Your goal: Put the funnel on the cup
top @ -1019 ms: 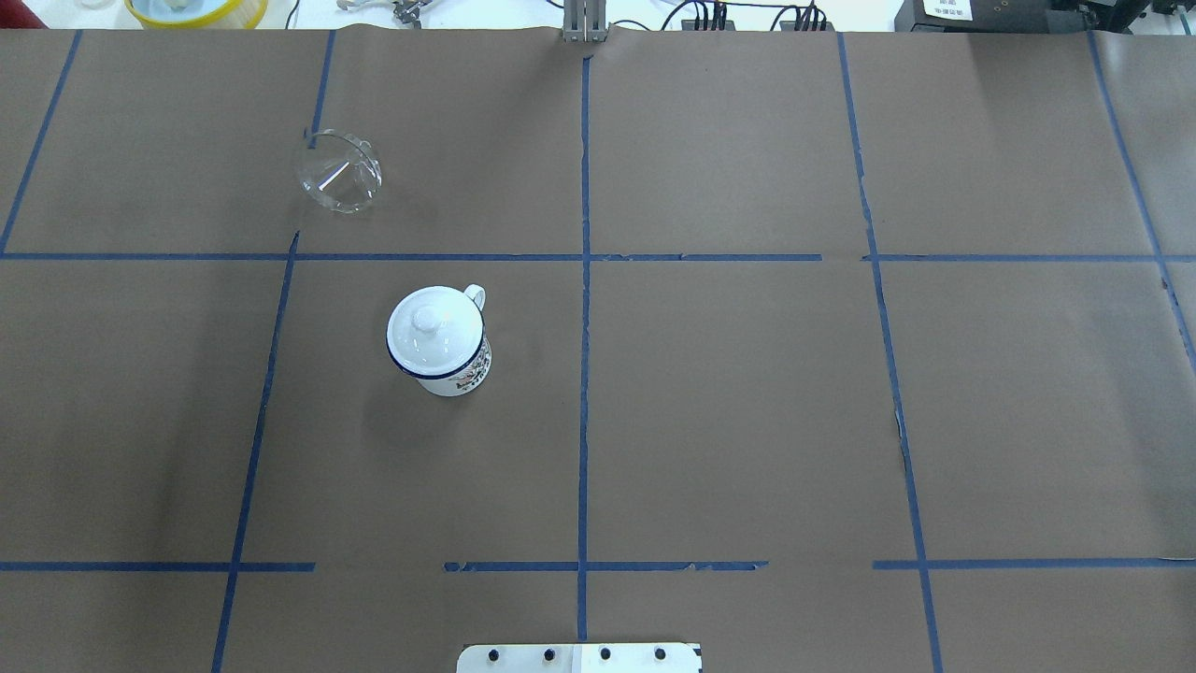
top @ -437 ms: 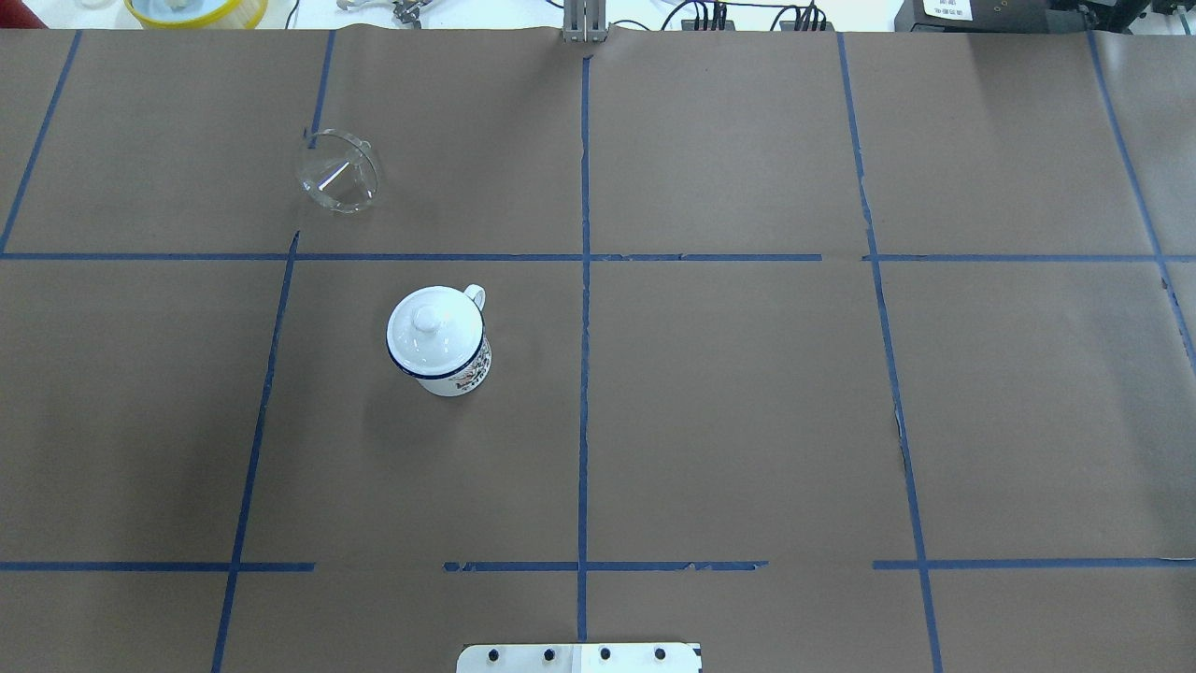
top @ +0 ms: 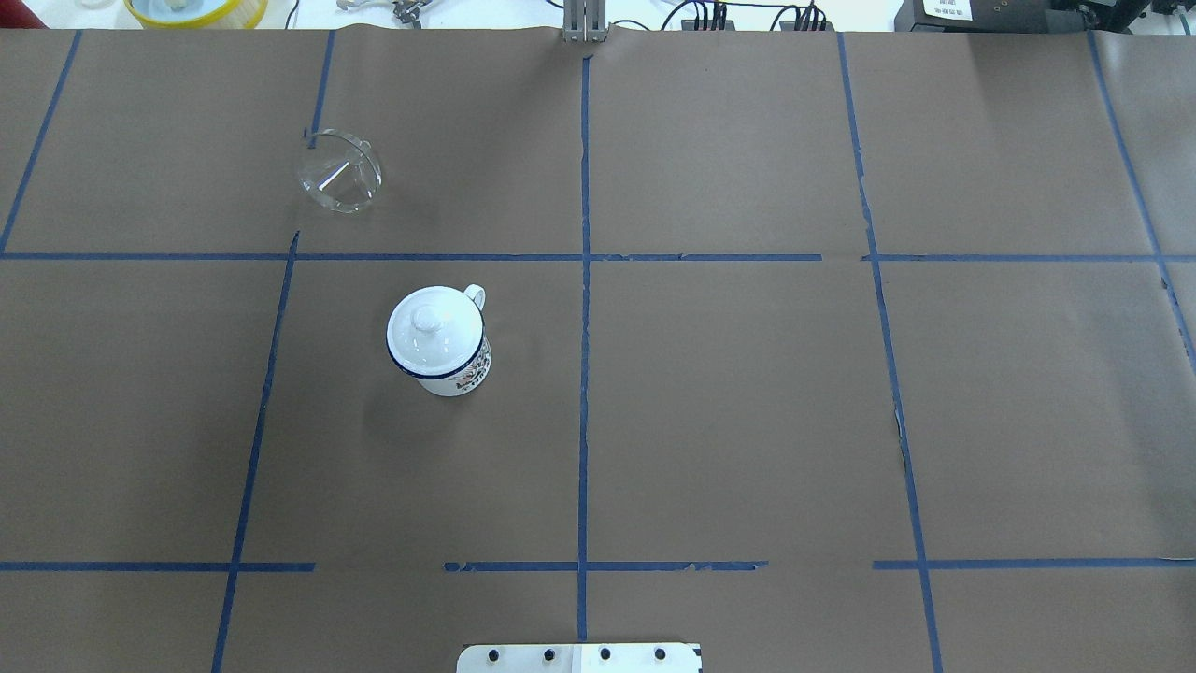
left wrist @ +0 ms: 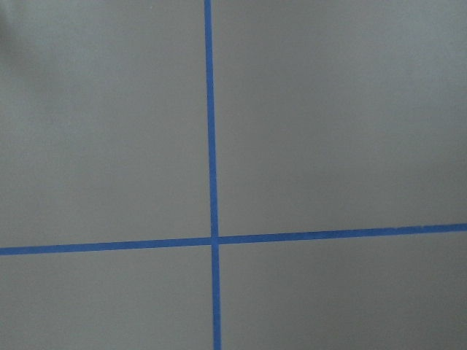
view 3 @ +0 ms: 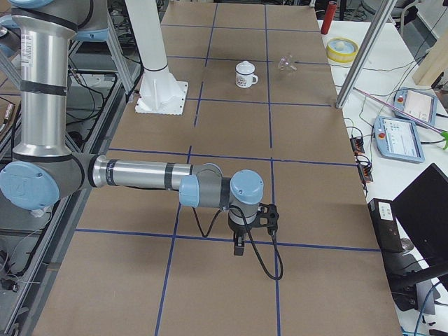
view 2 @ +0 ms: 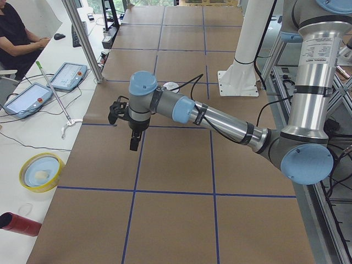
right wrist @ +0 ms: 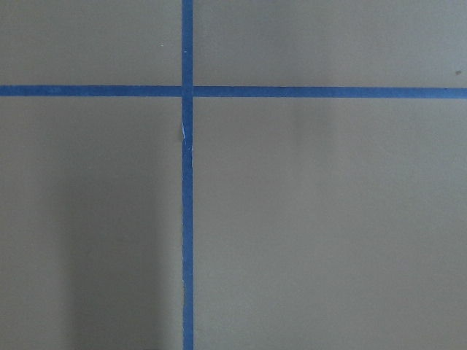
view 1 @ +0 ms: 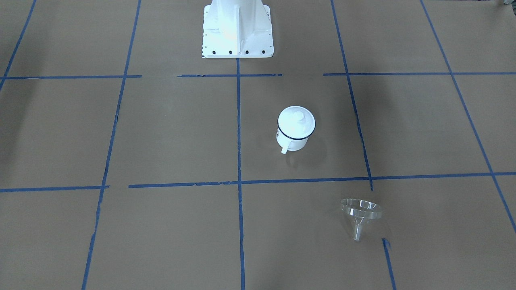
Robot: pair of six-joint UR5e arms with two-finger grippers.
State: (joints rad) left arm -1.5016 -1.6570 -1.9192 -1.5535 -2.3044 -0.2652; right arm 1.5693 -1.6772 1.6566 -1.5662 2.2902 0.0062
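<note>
The clear funnel (top: 338, 173) lies tilted on its side on the brown paper at the far left, its spout pointing away from the robot (view 1: 360, 213). The white cup (top: 439, 341) with a dark blue rim stands upright closer in, and a white lid with a knob (top: 428, 320) sits on it. Both also show in the exterior right view: the funnel (view 3: 285, 63) and the cup (view 3: 245, 74). My left gripper (view 2: 133, 142) shows only in the exterior left view and my right gripper (view 3: 238, 246) only in the exterior right view. Each is wide open. Both are far from the cup and funnel.
The white robot base (view 1: 237, 28) stands at the near table edge. A yellow bowl (view 2: 41, 171), a red cylinder (view 2: 19, 224), tablets (view 2: 69, 74) and a metal pole (view 2: 82, 38) stand along the far side. Both wrist views show only brown paper and blue tape lines.
</note>
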